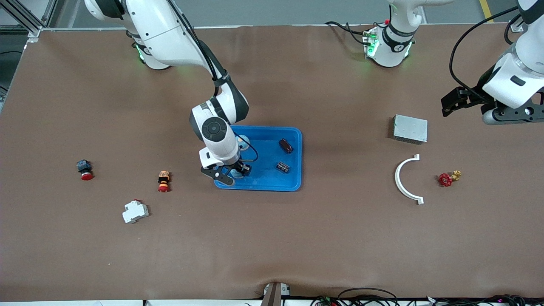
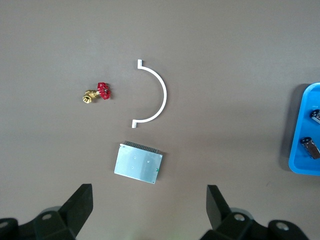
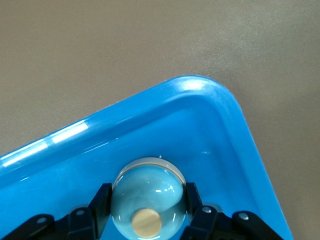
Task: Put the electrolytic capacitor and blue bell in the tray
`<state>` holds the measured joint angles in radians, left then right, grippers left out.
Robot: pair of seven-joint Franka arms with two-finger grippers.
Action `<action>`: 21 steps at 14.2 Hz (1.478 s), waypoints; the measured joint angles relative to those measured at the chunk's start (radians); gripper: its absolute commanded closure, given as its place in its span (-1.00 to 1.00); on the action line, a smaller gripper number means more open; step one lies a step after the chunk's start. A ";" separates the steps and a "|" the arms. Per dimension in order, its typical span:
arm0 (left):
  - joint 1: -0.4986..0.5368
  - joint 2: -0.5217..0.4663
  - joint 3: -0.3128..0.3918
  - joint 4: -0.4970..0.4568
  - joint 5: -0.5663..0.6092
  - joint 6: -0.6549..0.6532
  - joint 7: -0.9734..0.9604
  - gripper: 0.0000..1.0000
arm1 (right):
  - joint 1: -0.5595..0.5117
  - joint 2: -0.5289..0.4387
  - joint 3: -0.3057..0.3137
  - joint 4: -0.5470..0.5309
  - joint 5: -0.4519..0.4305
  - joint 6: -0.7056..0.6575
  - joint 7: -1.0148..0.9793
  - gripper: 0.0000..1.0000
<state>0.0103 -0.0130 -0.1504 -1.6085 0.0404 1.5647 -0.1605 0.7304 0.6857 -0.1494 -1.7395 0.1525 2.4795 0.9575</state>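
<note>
The bright blue tray (image 1: 297, 161) lies mid-table. My right gripper (image 1: 229, 173) is down in the tray's corner nearest the front camera, toward the right arm's end. In the right wrist view its fingers (image 3: 102, 200) press both sides of the pale blue dome-shaped bell (image 3: 147, 200), which sits low inside the tray's rim (image 3: 240, 120). Two dark capacitors (image 1: 285, 145) (image 1: 283, 167) lie in the tray toward the left arm's end; both also show in the left wrist view (image 2: 311, 147). My left gripper (image 1: 450, 104) waits open and empty in the air over the table by the grey metal box.
A grey metal box (image 1: 410, 128), a white curved piece (image 1: 401, 178) and a red-handled brass valve (image 1: 446, 179) lie toward the left arm's end. Two red push-buttons (image 1: 85, 170) (image 1: 163, 181) and a white breaker (image 1: 135, 211) lie toward the right arm's end.
</note>
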 measured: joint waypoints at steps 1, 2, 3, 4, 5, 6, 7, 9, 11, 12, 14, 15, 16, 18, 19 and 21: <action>-0.001 0.000 -0.001 0.004 0.000 0.000 0.000 -1.00 | 0.000 0.001 0.000 0.000 0.000 0.003 0.000 -1.00; -0.002 0.000 -0.003 0.010 0.000 0.000 0.000 -1.00 | 0.000 0.004 0.001 0.000 0.000 0.007 0.000 -1.00; -0.003 0.000 -0.007 0.015 0.000 0.000 0.000 -1.00 | 0.000 0.008 0.001 0.000 0.000 0.010 0.000 -1.00; -0.004 -0.001 -0.012 0.018 0.000 0.000 0.000 -1.00 | 0.001 0.011 0.001 0.000 0.000 0.012 0.000 -1.00; -0.005 -0.001 -0.015 0.019 0.000 0.000 0.000 -1.00 | 0.001 0.012 0.001 0.000 -0.001 0.014 0.000 -1.00; -0.006 -0.002 -0.017 0.020 0.000 0.000 0.000 -1.00 | 0.001 0.013 0.001 0.000 -0.001 0.016 0.000 -1.00; -0.006 -0.004 -0.018 0.021 0.000 0.000 0.000 -1.00 | 0.001 0.014 0.002 0.000 -0.001 0.016 0.000 -1.00; -0.006 -0.009 -0.017 0.022 0.000 -0.001 0.000 -1.00 | 0.001 0.014 0.002 0.001 -0.001 0.016 0.000 -1.00; -0.006 -0.013 -0.018 0.023 0.000 -0.001 0.000 -1.00 | 0.001 0.014 0.002 0.004 -0.002 0.015 -0.003 -1.00; -0.006 -0.014 -0.018 0.024 -0.001 -0.001 0.000 -1.00 | 0.001 0.014 0.002 0.009 -0.003 0.006 -0.008 -1.00; -0.006 -0.016 -0.025 0.025 -0.001 -0.001 0.000 -1.00 | 0.000 0.013 -0.002 0.039 -0.003 -0.060 -0.028 -1.00; -0.006 -0.018 -0.032 0.025 -0.001 -0.002 0.000 -1.00 | -0.004 0.009 -0.005 0.068 -0.003 -0.114 -0.033 -1.00; -0.006 -0.020 -0.036 0.025 -0.001 -0.003 0.000 -1.00 | -0.011 0.003 -0.009 0.102 -0.003 -0.177 -0.037 -1.00; -0.006 -0.025 -0.039 0.025 -0.001 -0.005 0.000 -1.00 | -0.036 -0.020 -0.013 0.173 -0.003 -0.301 -0.041 -1.00; -0.006 -0.027 -0.039 0.026 -0.001 -0.005 0.000 -1.00 | -0.054 -0.038 -0.014 0.197 -0.003 -0.352 -0.056 -1.00; -0.006 -0.027 -0.039 0.025 -0.001 -0.005 0.000 -1.00 | -0.092 -0.087 -0.015 0.213 -0.004 -0.428 -0.151 -1.00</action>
<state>0.0041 -0.0399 -0.1894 -1.5831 0.0393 1.5595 -0.1605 0.6384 0.5988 -0.1648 -1.5265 0.1487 2.0518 0.8068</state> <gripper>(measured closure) 0.000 0.000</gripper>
